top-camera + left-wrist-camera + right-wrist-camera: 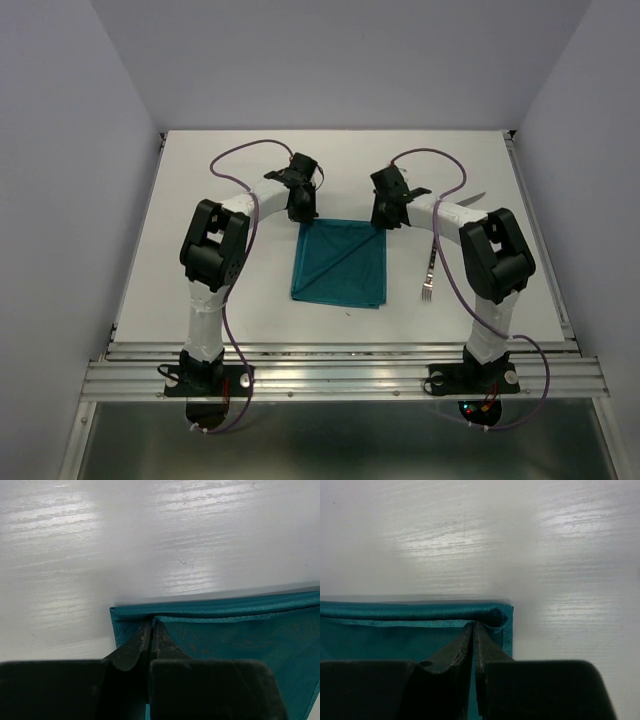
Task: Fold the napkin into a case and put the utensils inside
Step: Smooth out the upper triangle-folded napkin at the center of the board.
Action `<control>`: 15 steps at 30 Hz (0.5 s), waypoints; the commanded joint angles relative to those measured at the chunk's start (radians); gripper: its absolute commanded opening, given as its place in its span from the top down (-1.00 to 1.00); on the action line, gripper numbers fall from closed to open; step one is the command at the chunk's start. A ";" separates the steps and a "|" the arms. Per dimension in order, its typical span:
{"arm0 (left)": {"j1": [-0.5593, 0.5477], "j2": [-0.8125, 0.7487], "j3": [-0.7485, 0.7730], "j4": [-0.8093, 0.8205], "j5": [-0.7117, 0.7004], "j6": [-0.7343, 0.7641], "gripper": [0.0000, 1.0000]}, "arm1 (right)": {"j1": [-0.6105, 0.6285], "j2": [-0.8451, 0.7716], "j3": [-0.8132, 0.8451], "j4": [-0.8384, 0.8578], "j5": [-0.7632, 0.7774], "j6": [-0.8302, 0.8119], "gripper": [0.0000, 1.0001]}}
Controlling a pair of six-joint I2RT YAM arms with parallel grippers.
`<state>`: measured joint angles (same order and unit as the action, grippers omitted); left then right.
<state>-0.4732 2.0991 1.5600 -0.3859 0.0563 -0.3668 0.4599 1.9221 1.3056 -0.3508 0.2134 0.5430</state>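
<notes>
- Starting with the left gripper (151,625): pinched together on the napkin (240,630), right at the corner of its top layer, low centre of the left wrist frame.
- Same for the right gripper (474,626). Closed on the cloth just below a rolled fold, low centre of the right wrist frame. Can see a hem and a second layer underneath from there, but not from above.
- From above, only black wrists at the two upper corners of the teal rectangle, mid-frame. Cannot judge the grip itself from up there.
- Shows the whole cloth, though: lying flat on the table (330,160), with a diagonal crease from upper right to lower left.
- And shows the fork (429,275), just right of the cloth and apart from it, tines toward the bottom of the frame. Seen only from above.
- Also a thin silver sliver right of centre, past the right arm. Possibly the knife (478,196); too small to be sure.
</notes>
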 commanded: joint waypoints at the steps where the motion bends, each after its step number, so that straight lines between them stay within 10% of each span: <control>1: 0.007 -0.060 -0.008 0.009 0.001 0.016 1.00 | 0.006 0.028 0.000 0.019 0.018 0.008 0.80; 7: 0.007 -0.068 -0.003 0.005 0.002 0.016 0.98 | 0.006 -0.014 0.014 0.016 0.023 -0.003 0.79; 15: 0.007 -0.103 0.015 -0.021 -0.019 0.014 0.46 | 0.006 -0.199 0.063 -0.027 0.078 -0.032 0.69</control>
<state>-0.4698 2.0945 1.5600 -0.3889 0.0555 -0.3637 0.4599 1.8610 1.3071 -0.3813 0.2321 0.5323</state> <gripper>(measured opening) 0.219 0.141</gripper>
